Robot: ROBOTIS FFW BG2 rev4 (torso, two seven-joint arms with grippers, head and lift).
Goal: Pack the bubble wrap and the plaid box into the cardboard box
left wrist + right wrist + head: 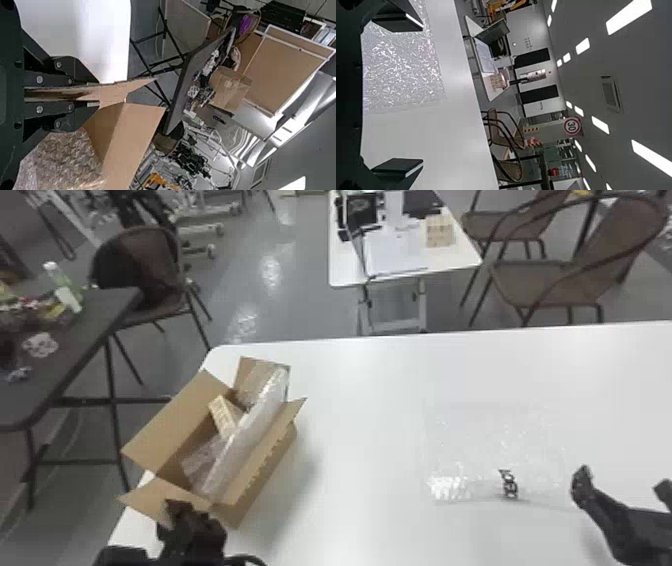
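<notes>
Site appeared to be a laboratory or workshop. Beyond the left hand (192, 522) stood wheeled metal frames (200, 229) on glossy grey floor (300, 290); beyond the right hand (622, 485), metal-framed chairs (547, 280); high above it, strip lights (629, 16).

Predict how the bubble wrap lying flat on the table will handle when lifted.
The bubble wrap looks thin and see-through, so it is probably light and floppy. Lying flat on the smooth-looking table, it would likely slide if pushed.
</notes>
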